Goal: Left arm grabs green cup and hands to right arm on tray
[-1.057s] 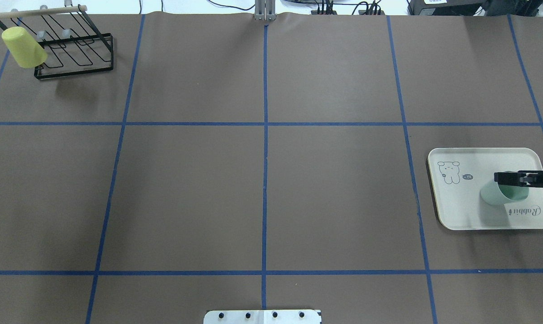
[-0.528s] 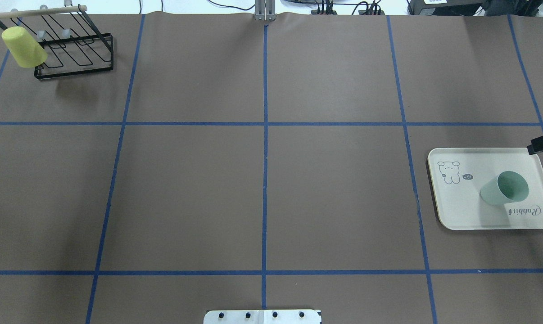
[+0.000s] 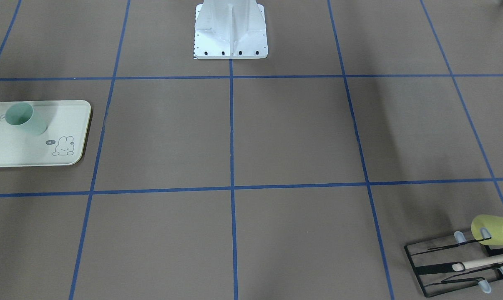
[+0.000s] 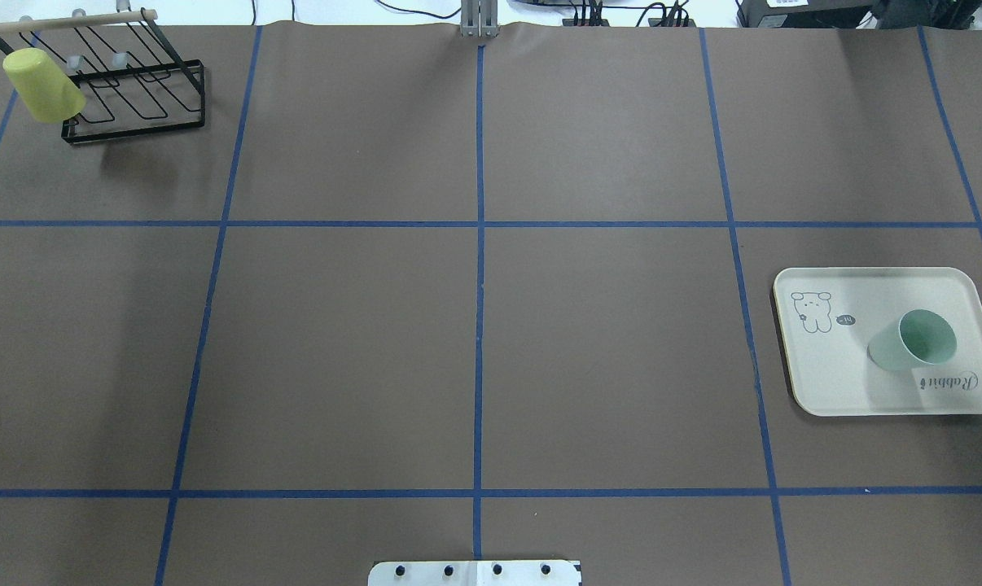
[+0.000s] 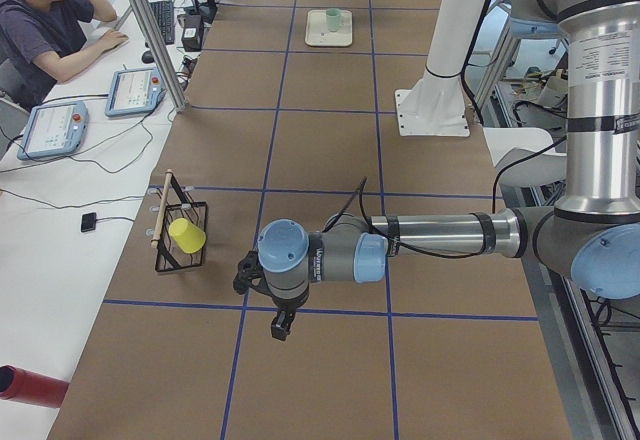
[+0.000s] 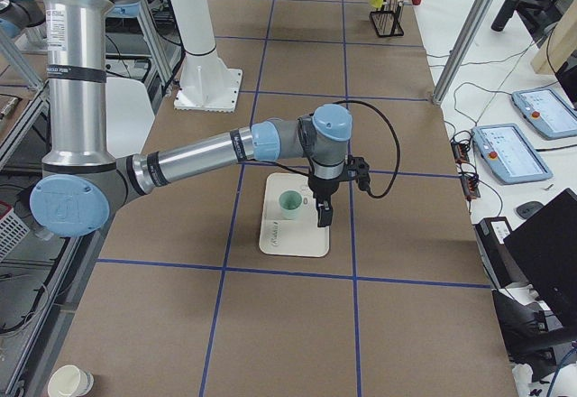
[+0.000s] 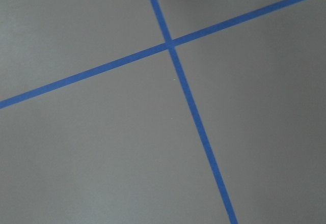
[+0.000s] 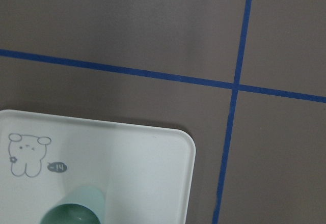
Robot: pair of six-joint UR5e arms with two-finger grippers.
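The green cup [image 4: 912,340] stands upright on the tray [image 4: 817,391], mouth up, so its long axis is vertical. It sits in the half of the tray with the lettering, away from the bunny drawing. Nothing touches it.

The right hand [image 6: 323,212] is by far the nearer of the two. In the right side view it hangs with its fingers pointing down, just beside the cup on the side away from the robot's base, with a gap between them. The right wrist camera looks down on a corner of the tray and shows only the top of the cup at its lower edge. I therefore judge the hand to be raised and set off from the cup, not over its mouth.

The right arm [image 6: 198,153] is stretched out low and nearly level from its base. Only the side view shows this hand, so I cannot tell whether its fingers are apart or together.

The left arm [image 5: 440,235] reaches level along the other end of the surface [image 4: 336,342], well apart from the tray. The left hand [image 5: 281,326] points down near the rack [image 4: 133,98] that holds a yellow cup [image 4: 43,85]. I cannot tell its finger state either.

With the cup resting free on the tray, the placing looks done. Any coming move by the right arm need only keep clear of the cup's rim.
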